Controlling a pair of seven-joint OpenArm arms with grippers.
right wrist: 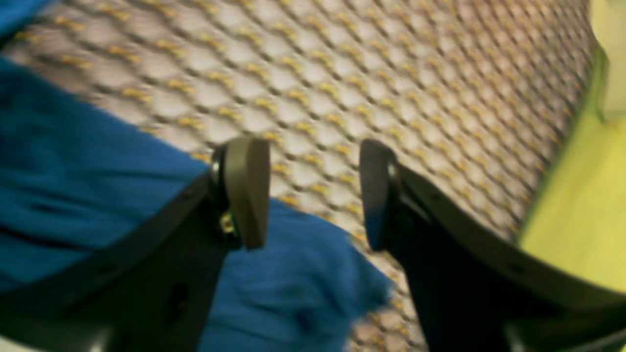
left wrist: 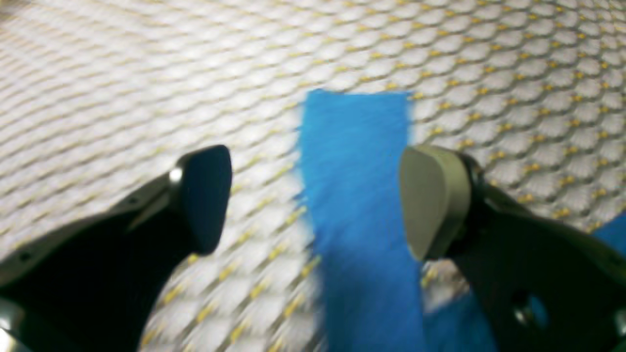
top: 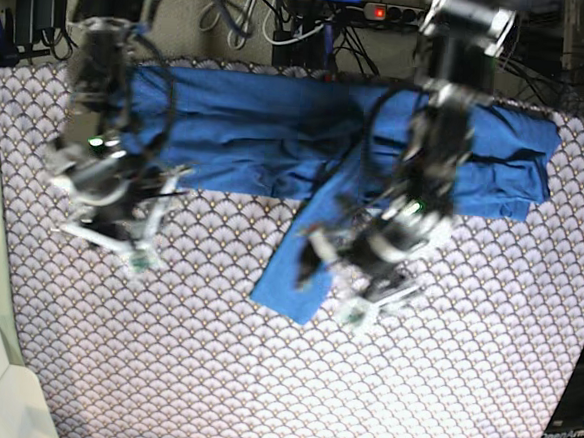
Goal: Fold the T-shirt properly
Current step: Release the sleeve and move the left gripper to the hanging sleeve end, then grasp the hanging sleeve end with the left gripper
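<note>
Blue cloth fills the middle of your left wrist view: a sleeve of the T-shirt (left wrist: 357, 205) runs as a straight strip from the lower edge up to the centre, where its end lies square on the tablecloth (left wrist: 146, 73). Your left gripper (left wrist: 315, 200) hangs over it with the jaws wide apart. One dark finger stands at the lower left over bare tablecloth, and the grey pad (left wrist: 433, 200) of the other stands at the right edge of the strip. Nothing is held between them; the picture is blurred, so you cannot tell whether the pad touches the cloth.

In the right wrist view, the T-shirt (right wrist: 73, 186) covers the left side and the lower middle of the frame as bunched folds. Your right gripper (right wrist: 315, 195) has its jaws apart, though less wide than the other one. Between the fingers you see mostly the scallop pattern, and a rounded fold of blue cloth lies below them. The gripper grasps nothing. At the right edge a yellow-green surface (right wrist: 577, 205) shows beyond the table edge.

In the base view, the T-shirt (top: 258, 131) lies as a wide band across the upper part of the table, and one sleeve reaches down to the centre. Your left gripper (top: 353, 273) is at the centre right, just over the end of this sleeve. Your right gripper (top: 121, 232) is at the left, below the band, over the tablecloth (top: 261, 377).
</note>
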